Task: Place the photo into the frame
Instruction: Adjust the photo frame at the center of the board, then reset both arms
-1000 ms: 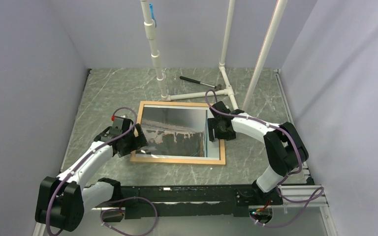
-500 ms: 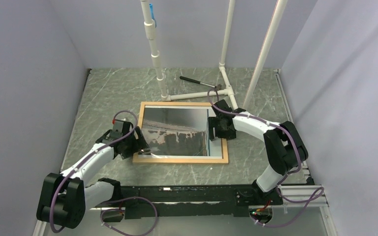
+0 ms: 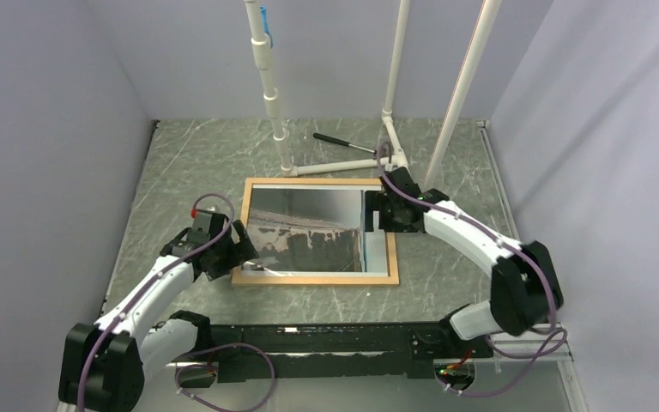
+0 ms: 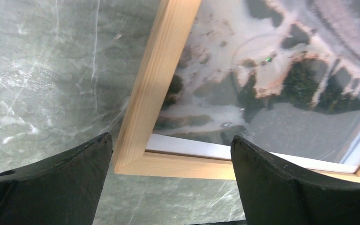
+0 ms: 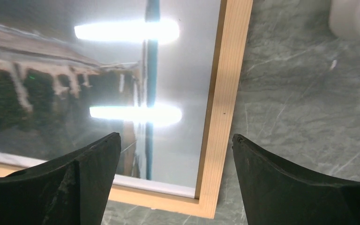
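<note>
The light-wood frame (image 3: 320, 279) lies flat on the table, and the glossy grey-blue photo (image 3: 309, 232) lies inside it with its white border along the near edge. My left gripper (image 3: 237, 244) is open at the frame's near left corner. In the left wrist view, the open gripper (image 4: 171, 139) hangs over that frame corner (image 4: 140, 140) and the photo (image 4: 272, 84). My right gripper (image 3: 376, 215) is open over the frame's right side. In the right wrist view, the gripper (image 5: 176, 137) straddles the frame's right strip (image 5: 225, 108) and the photo (image 5: 65, 93). Neither gripper holds anything.
A white PVC pipe stand (image 3: 343, 163) rises just behind the frame, and one of its fittings (image 5: 354, 18) shows in the right wrist view. A dark-handled tool (image 3: 343, 143) lies near the stand. Grey walls close in the left, right and back.
My right gripper has risen over the frame's right side, with the elbow swung outward. The frame has shifted slightly right. My left gripper stays at the near left corner.
</note>
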{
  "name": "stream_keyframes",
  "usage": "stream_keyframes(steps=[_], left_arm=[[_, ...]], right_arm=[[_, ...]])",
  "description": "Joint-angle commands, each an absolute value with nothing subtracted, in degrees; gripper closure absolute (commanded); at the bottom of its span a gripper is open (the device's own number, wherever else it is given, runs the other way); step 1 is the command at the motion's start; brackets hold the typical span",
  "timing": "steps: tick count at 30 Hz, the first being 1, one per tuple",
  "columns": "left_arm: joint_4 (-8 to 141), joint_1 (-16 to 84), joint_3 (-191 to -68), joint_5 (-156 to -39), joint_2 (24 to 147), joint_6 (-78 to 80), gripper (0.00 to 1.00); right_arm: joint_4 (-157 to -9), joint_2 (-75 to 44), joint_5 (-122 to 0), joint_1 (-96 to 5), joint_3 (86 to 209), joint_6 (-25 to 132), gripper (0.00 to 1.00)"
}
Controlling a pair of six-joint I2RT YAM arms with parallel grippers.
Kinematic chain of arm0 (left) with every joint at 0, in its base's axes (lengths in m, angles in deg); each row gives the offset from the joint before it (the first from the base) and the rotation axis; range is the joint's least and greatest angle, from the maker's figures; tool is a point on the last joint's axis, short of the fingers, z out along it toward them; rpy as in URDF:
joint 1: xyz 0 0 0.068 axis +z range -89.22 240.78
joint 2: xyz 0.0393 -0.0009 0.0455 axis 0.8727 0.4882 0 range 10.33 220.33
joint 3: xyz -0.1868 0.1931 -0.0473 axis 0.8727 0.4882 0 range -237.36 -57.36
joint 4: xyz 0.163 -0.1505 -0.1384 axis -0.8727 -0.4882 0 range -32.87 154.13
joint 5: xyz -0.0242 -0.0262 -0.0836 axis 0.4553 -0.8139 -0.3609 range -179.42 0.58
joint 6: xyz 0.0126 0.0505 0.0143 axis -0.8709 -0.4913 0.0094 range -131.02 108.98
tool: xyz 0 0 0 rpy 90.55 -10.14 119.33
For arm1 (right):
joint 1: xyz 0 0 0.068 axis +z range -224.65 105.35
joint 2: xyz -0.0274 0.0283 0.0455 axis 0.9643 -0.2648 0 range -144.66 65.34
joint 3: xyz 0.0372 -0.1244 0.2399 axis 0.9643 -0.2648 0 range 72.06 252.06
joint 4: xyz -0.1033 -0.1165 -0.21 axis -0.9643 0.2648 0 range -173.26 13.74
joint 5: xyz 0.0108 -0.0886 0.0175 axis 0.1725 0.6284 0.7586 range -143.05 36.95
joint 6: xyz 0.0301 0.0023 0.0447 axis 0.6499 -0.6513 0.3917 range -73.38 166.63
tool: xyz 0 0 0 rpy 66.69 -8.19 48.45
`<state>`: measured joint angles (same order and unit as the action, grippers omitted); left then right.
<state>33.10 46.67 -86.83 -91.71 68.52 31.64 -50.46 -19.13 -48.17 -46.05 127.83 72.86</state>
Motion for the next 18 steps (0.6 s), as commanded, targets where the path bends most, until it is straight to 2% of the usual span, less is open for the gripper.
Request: stream_keyframes(steps=[1,9,15,18], left_arm=[[31.5,46.5,-90.7,-90.1,61.8,29.9,0.01],[39.9,46.5,-90.0,-95.3,48.2,27.6,0.01],[50.0,46.5,-83.2,-92.2,36.6,24.0,0.01],[54.9,46.5,-80.1,-89.7,31.5,18.6,0.01]], right_arm=[[-53.0,-9.6,-46.6,-45.9,125.2,74.1,0.09],[-58.6,6.2,-45.6,-46.0,117.6,73.9,0.06],[-63.7,17.2,-41.2,-46.0,111.9,67.5,0.05],[-65.5,21.7,-38.9,-46.1,109.1,65.0,0.01]])
